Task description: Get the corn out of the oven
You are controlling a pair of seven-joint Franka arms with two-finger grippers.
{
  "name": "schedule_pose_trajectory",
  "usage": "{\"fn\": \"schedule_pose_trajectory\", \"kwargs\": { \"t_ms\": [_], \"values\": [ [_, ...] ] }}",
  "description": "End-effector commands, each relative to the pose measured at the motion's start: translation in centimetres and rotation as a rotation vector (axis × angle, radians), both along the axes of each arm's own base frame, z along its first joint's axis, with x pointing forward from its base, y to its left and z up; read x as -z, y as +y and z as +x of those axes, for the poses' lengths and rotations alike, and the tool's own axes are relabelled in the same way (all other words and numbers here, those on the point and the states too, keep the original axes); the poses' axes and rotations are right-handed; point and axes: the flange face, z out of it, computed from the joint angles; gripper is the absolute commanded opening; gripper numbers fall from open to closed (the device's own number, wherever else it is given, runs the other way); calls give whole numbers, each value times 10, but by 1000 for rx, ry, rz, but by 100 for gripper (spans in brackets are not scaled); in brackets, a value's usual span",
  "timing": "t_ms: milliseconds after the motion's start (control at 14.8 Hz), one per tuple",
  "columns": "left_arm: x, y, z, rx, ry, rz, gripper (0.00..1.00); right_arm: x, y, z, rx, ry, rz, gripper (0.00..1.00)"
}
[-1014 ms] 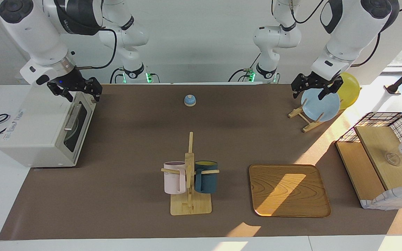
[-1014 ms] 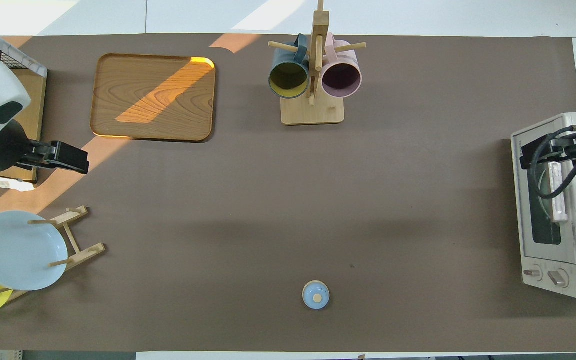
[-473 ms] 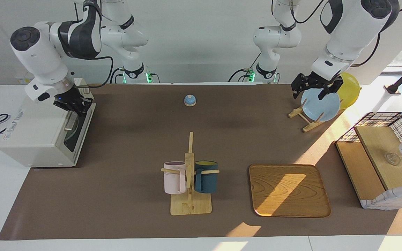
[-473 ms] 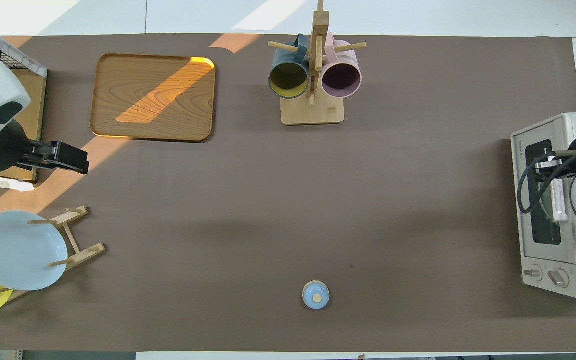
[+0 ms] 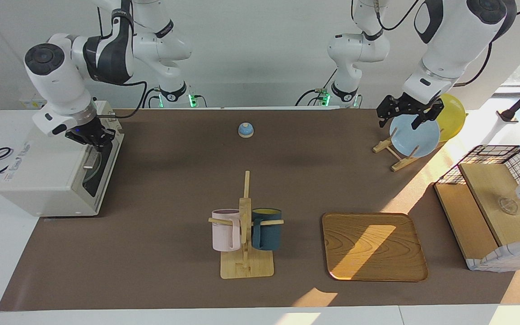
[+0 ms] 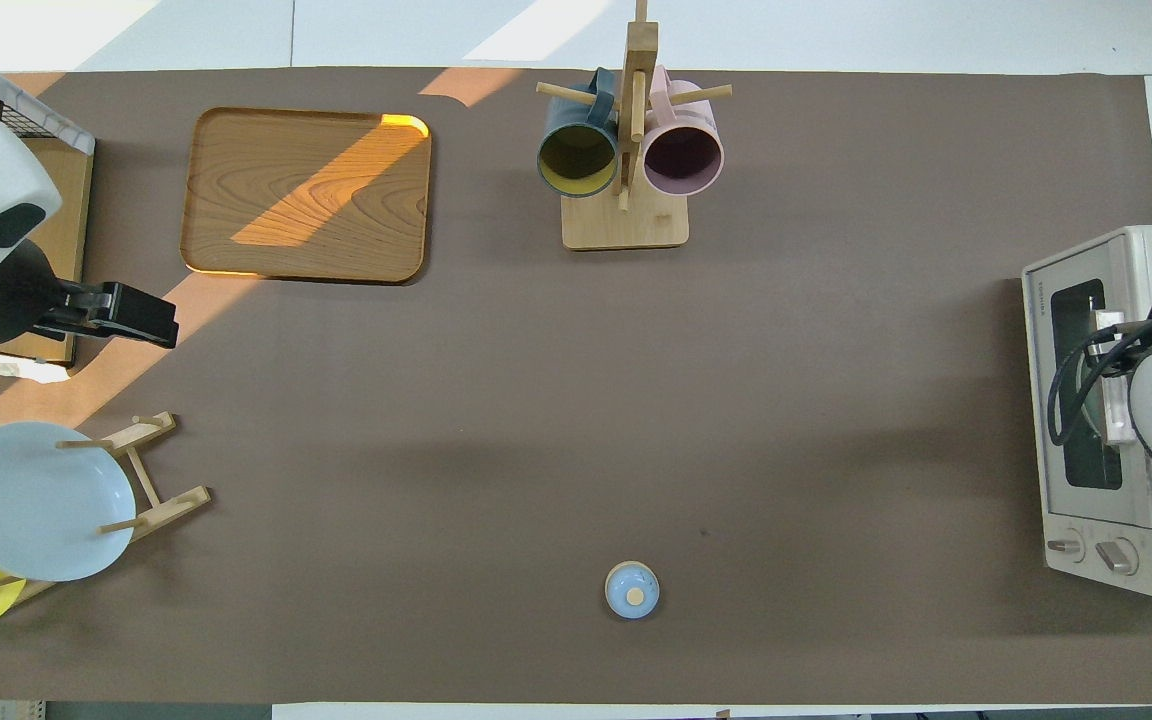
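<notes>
Door-opening step: right pincer (image 5: 99, 136) is clamped together at the oven (image 5: 48, 171) door's handle (image 5: 91, 156); next, pull it down; left pincer (image 5: 408, 115) waits apart over the plates (image 5: 415, 137); corn unseen.

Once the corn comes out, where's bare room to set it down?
Free: the wooden tray, bare, and the brown mat between the oven, the mug rack and the small bell. Crowded: the left arm's end, with plate rack and basket.
</notes>
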Motion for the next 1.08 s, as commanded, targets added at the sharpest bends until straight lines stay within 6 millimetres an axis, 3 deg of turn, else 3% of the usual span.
{"fn": "schedule_pose_trajectory", "kwargs": {
  "t_ms": [0,473,878,1014],
  "values": [
    [-2,4,-3,7,-12,8,100,7,-11,-8,-60,3,-27,0],
    [-2,4,-3,7,-12,8,100,29,-5,-11,-69,-4,-16,0],
    [-2,4,-3,7,-12,8,100,83,47,-1,-50,-49,-12,0],
    [-2,4,-3,7,-12,8,100,101,55,3,0,-47,17,0]
  ]
}}
